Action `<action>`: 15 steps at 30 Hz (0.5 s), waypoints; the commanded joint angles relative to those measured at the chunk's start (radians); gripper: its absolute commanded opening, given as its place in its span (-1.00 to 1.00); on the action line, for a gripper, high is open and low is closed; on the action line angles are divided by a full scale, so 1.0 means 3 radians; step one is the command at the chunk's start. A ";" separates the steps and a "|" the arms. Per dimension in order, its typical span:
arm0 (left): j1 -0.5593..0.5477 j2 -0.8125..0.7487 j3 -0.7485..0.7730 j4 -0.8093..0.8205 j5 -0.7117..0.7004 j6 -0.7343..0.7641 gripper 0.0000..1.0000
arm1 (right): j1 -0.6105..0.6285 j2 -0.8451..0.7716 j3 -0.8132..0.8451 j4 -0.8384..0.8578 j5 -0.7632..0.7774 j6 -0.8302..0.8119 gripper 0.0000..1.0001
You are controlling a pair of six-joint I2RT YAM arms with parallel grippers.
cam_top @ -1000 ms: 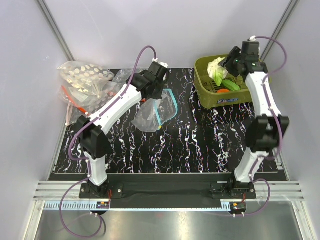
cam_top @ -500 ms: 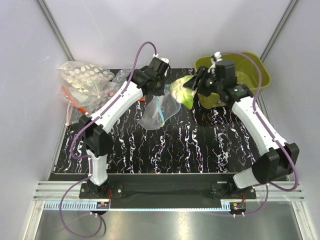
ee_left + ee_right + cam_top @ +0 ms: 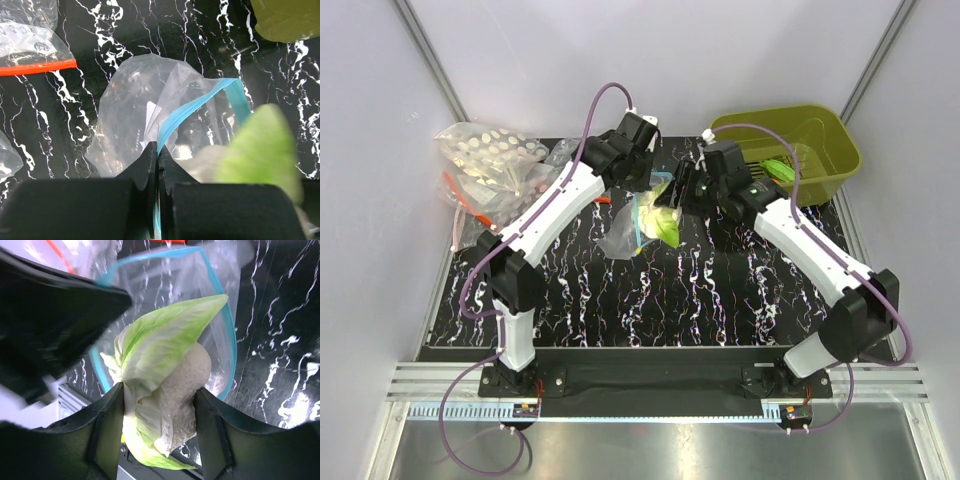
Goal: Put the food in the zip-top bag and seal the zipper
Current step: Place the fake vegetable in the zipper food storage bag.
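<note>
The clear zip-top bag [image 3: 625, 228] hangs from my left gripper [image 3: 642, 183], which is shut on its teal-blue zipper [image 3: 196, 107] and holds the mouth open; the bag shows in the left wrist view [image 3: 135, 110] and the right wrist view [image 3: 165, 280]. My right gripper [image 3: 682, 197] is shut on a toy cauliflower [image 3: 167, 382], pale cream with green leaves, and holds it at the bag's mouth [image 3: 665, 222]. Its green leaf shows blurred in the left wrist view [image 3: 260, 150]. More green food [image 3: 778, 167] lies in the olive basket [image 3: 830, 135].
A clear bag of white round pieces [image 3: 490, 150] and a clear bag with a red-orange strip [image 3: 35, 67] lie at the far left of the black marbled mat [image 3: 720, 300]. The olive basket stands at the back right.
My right gripper has carried the cauliflower from the basket leftward and down to the bag's mouth. My left gripper has kept holding the zipper and raised the bag slightly.
</note>
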 commanded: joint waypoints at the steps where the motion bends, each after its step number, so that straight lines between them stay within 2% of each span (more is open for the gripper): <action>1: 0.0013 -0.0076 0.0277 0.0028 0.0068 -0.0077 -1.00 | 0.0094 0.0098 -0.0025 -0.0006 0.0038 0.0122 -0.34; 8: 0.0003 -0.0199 0.0217 0.0013 0.0477 -0.0378 -1.00 | 0.0094 0.0333 -0.0020 0.0264 -0.0171 0.0300 -0.33; 15: -0.0058 -0.0664 -0.0728 0.0446 0.0763 -0.0690 -1.00 | 0.0018 0.0354 0.0037 0.0464 -0.0172 0.0740 -0.31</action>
